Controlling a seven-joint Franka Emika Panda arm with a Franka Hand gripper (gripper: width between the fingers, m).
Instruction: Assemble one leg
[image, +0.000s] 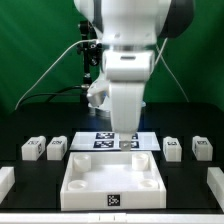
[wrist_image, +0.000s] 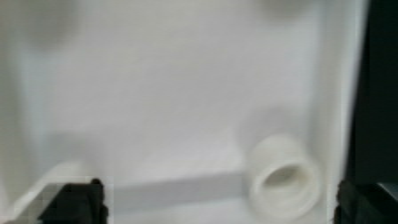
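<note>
Several legs, small white blocks with tags, stand on the black table: two at the exterior view's left (image: 33, 149) (image: 57, 147) and two at its right (image: 172, 148) (image: 201, 149). My gripper (image: 121, 137) hangs low at the centre, over the far edge of the large white tray-like part (image: 75, 185), away from every leg. In the wrist view my gripper (wrist_image: 222, 203) is open and empty, its dark fingertips (wrist_image: 75, 203) wide apart over the tray's white floor (wrist_image: 160, 100), next to a round socket (wrist_image: 279, 178). No leg shows in the wrist view.
The marker board (image: 100, 141) lies flat just behind the tray, under the arm. White parts show at the table's front corners, at the exterior view's left (image: 5, 181) and right (image: 214, 186). A green backdrop stands behind.
</note>
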